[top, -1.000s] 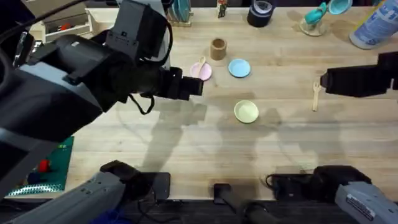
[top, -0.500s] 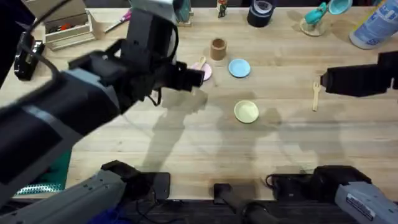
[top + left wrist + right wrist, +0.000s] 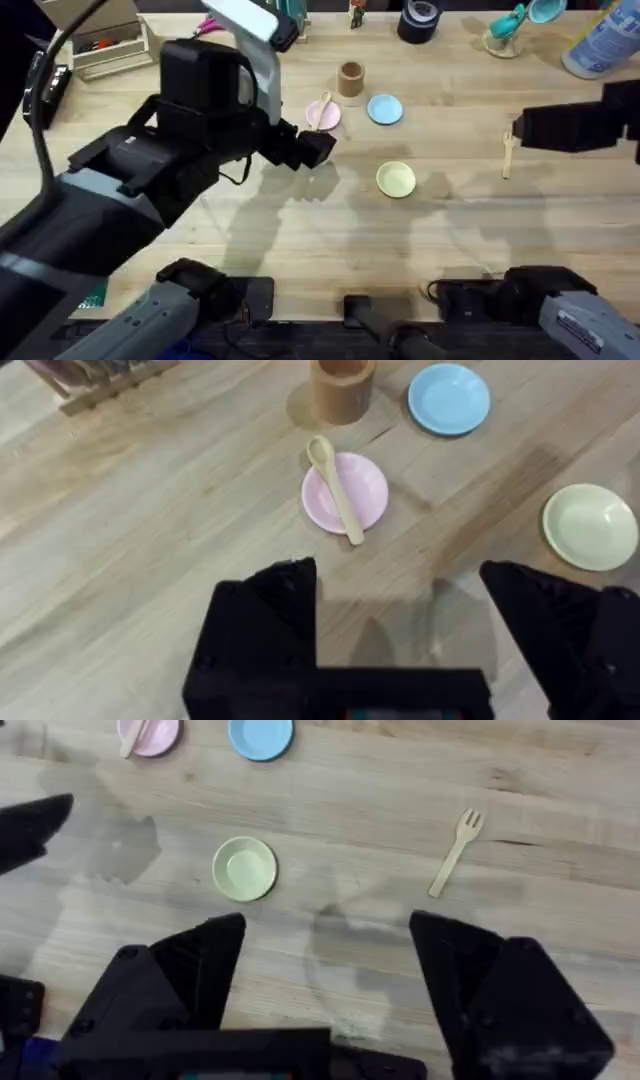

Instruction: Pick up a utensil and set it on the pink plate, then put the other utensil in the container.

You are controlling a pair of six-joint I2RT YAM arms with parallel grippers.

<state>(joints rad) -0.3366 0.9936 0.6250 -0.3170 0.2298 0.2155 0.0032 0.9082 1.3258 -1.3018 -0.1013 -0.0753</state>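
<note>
Wooden utensil [image 3: 336, 490] on pink plate [image 3: 367, 485] | beyond empty, spread left pincer [image 3: 400, 595]

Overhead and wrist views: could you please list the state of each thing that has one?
Spoon: lying across the pink plate.
Fork: flat on the table, untouched.
Container: upright.
Left gripper: open, holding nothing.
Right gripper: open, holding nothing.

No legible text, label or number anywhere.
</note>
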